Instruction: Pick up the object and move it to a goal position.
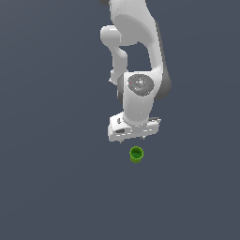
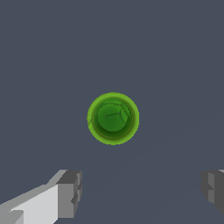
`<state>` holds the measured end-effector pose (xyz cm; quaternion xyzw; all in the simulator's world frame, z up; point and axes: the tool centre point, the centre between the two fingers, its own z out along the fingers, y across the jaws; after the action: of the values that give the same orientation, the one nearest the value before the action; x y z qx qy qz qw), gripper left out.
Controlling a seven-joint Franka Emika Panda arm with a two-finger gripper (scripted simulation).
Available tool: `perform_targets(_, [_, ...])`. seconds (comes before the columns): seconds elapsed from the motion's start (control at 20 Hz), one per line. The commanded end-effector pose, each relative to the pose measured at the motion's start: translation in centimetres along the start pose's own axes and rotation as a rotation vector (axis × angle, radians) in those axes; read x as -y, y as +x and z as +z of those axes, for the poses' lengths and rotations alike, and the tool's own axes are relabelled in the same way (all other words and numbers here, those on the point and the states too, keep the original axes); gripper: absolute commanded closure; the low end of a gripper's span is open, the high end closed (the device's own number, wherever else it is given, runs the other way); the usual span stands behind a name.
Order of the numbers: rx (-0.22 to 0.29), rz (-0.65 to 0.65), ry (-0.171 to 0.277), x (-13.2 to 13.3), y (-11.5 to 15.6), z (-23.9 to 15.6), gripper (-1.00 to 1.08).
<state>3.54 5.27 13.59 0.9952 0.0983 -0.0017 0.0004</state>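
We hovered our gripper (image 2: 139, 192), jaws spread wide and empty, above the green cup (image 2: 113, 118) at mid-frame, approaching; descending squarely around it likely came next.

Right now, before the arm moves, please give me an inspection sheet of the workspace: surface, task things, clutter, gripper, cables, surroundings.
Surface: plain dark grey-blue floor, flat, no marks seen.
Job's things: one small green cup, upright, hollow top facing the wrist camera, standing free on the surface. No goal marker seen.
Clutter: nothing seen.
Gripper: white gripper open, jaws wide apart, the grey fingertips not touching the cup. In the exterior view the gripper sits just above the cup.
Cables: nothing seen.
Surroundings: only the white arm and the uniform dark background.
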Motion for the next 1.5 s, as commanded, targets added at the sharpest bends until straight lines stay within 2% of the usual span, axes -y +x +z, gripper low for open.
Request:
perform_targets(0.0, [-0.001,-0.045,-0.001,0.6,1.1,1.2,-0.92])
perform_targets(0.5, [-0.003,-0.144,0.000,2.1,3.3,4.1,-0.92])
perform_targets(0.85, [-0.002,-0.146,0.000,2.1,3.4,4.6,-0.92])
perform_targets(1.45, [-0.003,-0.150,0.000,2.2,3.4,9.3,-0.92])
